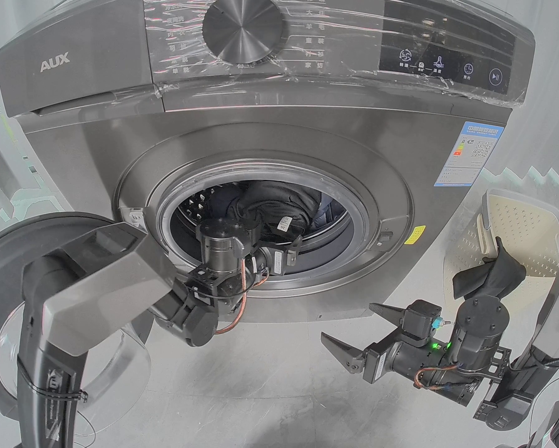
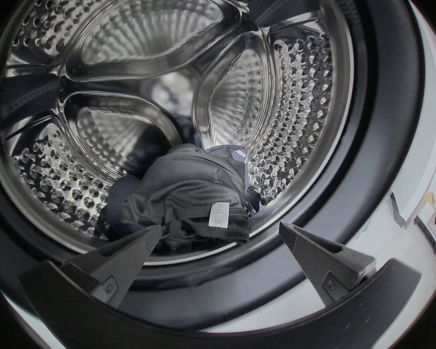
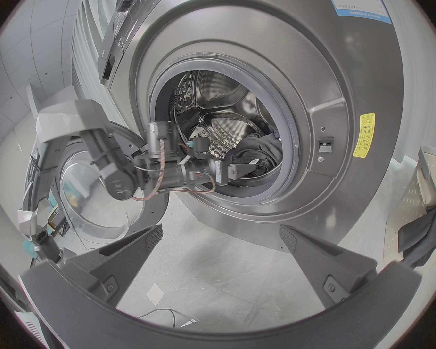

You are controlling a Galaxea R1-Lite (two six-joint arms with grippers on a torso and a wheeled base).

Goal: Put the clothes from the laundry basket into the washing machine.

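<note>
1. Head view: the washing machine (image 1: 279,126) stands with its door (image 1: 18,281) swung open to its left side, and the left pincer (image 2: 219,229) sits at the mouth of its drum, spread wide with nothing between the fingers.
2. Dark clothes (image 2: 189,195) lie heaped low in the machine's drum, close behind the front seal and just beyond the left fingertips.
3. Likely risk: on the way out of the machine an open finger could hook a fold and drag the heap over the seal. Fabric left on the seal would foul the door.
4. Right of the machine, the laundry basket (image 1: 528,219) has one dark garment (image 1: 491,275) draped over its rim, not yet loaded.
5. The right pincer (image 1: 348,322) hangs in front of the machine, low and near the basket, wide open and empty.
6. Judged risk: a pinch on only the garment's hanging edge may slip, dropping it on the floor short of the machine.
</note>
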